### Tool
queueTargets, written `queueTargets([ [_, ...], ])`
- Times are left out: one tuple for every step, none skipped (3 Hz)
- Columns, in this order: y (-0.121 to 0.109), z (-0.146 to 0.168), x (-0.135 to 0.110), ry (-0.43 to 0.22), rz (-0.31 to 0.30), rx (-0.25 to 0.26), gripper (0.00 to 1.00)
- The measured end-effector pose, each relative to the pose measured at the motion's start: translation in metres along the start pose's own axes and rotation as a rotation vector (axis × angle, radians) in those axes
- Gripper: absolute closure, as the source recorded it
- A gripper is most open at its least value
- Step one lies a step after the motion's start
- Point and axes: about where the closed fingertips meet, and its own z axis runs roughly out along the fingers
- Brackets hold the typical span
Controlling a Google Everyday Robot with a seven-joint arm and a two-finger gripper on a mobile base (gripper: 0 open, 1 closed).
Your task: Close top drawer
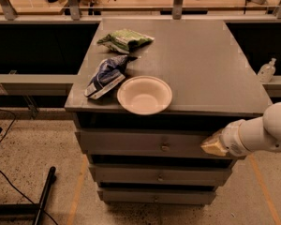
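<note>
The top drawer [145, 143] is a wide grey front with a small metal knob [165, 147] at its centre, just under the cabinet top. It stands out slightly in front of the dark gap below the top. My gripper [210, 146] comes in from the right on a white arm [264, 132]. Its tan tip rests against the right part of the drawer front, to the right of the knob.
On the grey cabinet top [201, 64] lie a white bowl [144, 95] at the front edge, a blue-white bag [105, 76] and a green bag [125, 40]. Two more drawer fronts [159, 176] sit below. A bottle [267, 71] stands on the right ledge. A black pole [42, 196] lies on the floor at left.
</note>
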Motion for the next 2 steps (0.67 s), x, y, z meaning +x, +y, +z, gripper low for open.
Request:
queueTargets([
  [0.0000,0.0000,0.0000,0.000,0.000,0.000,1.00],
  [0.0001,-0.0001,0.0000,0.000,0.000,0.000,1.00],
])
